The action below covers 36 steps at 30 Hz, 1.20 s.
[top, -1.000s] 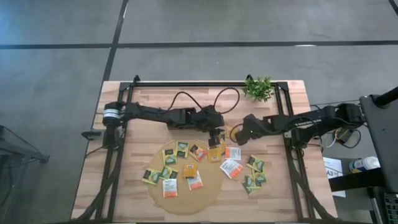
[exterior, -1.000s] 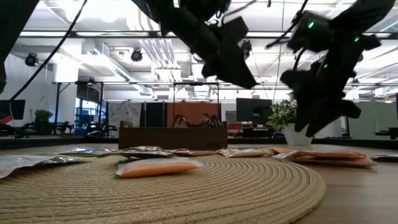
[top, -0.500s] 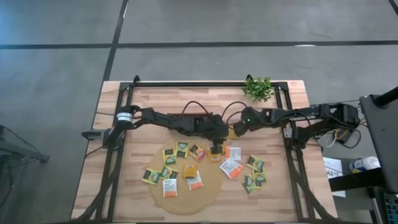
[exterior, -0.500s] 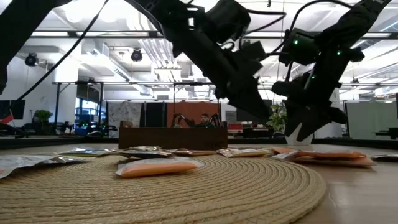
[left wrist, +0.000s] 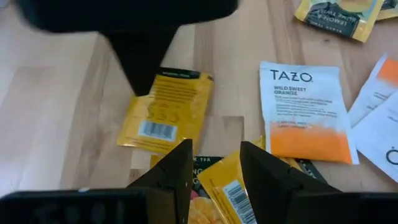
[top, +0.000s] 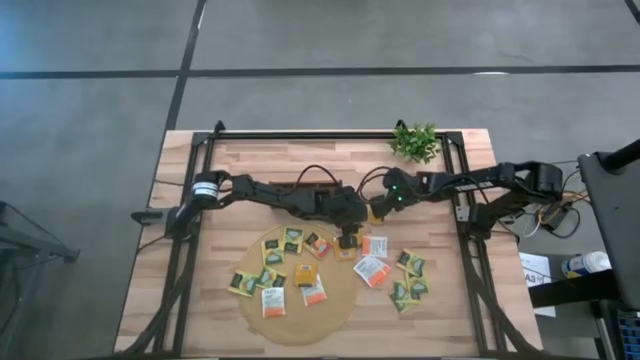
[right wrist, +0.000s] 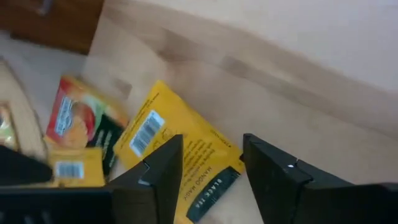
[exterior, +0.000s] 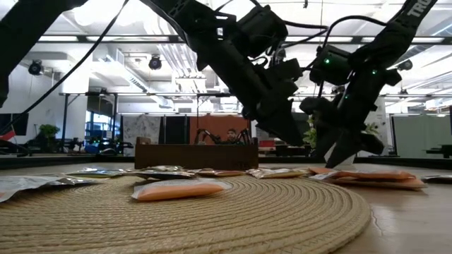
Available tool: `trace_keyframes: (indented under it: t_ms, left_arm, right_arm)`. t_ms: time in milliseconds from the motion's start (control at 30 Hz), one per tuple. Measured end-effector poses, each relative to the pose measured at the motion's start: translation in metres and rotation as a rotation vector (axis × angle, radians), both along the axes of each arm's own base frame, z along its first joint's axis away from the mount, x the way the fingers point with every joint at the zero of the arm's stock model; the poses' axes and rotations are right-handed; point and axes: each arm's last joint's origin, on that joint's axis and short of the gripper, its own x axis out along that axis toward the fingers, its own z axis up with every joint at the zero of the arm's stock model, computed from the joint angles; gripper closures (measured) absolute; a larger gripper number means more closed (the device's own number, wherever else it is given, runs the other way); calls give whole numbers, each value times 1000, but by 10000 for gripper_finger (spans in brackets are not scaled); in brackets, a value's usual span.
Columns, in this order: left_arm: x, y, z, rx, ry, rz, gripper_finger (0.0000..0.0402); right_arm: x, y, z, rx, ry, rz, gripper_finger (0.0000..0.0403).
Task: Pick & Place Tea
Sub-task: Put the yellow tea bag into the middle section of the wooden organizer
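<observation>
Several tea sachets, yellow, green and white with orange, lie scattered on the round tan mat point(top: 300, 325) and on the wood to its right. My left gripper point(top: 348, 234) hangs open just above the mat's far right rim. A yellow barcoded sachet point(left wrist: 227, 190) lies below the gap between its fingers point(left wrist: 214, 171). My right gripper point(top: 377, 210) stands open close beside it, low over another yellow sachet point(right wrist: 180, 146) that lies flat on the bare wood point(left wrist: 168, 109). A white and orange sachet point(left wrist: 303, 115) lies next to it. My right gripper comes down slanting from the table's right side over the yellow sachet on the wood. One dark fingertip point(left wrist: 142, 84) ends at the sachet's edge point(left wrist: 163, 78). I cannot tell whether it touches. The sachet lies flat.
The dark brown tray point(exterior: 191, 155) stands beyond the mat, mostly under my left arm in the high view. A small green plant point(top: 416, 142) sits at the far edge. More sachets point(top: 408, 285) lie on the wood right of the mat. The two grippers are close together.
My left gripper has sunk toward the mat's far right rim and stayed open. My right gripper has come down and toward the table's left, closer to my left gripper, ending low over the yellow sachet. No sachet has moved.
</observation>
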Motion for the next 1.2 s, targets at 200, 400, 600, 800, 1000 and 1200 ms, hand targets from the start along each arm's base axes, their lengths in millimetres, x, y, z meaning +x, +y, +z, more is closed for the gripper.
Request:
trace_keyframes:
  t_ms: [200, 400, 600, 800, 1000, 1200]
  left_arm:
    - [-1, 0, -1, -11, 2, 17, 274]
    - [-5, 0, -10, -9, 29, 21, 274]
    - [-6, -9, -15, -9, 25, 1, 274]
    - [0, -14, -7, 22, -66, -11, 274]
    - [7, -13, -30, 27, -21, -7, 274]
    - [12, -13, -43, 22, 13, -1, 274]
  right_arm:
    - [-3, 7, 7, 123, -61, 98, 258]
    - [-3, 12, 2, 178, -61, 166, 270]
    - [-4, 13, 9, 8, -45, 102, 272]
    - [-4, 16, 3, 104, -36, 125, 269]
    - [-1, 20, -7, 132, -2, 126, 267]
    - [4, 22, -3, 156, -41, 154, 266]
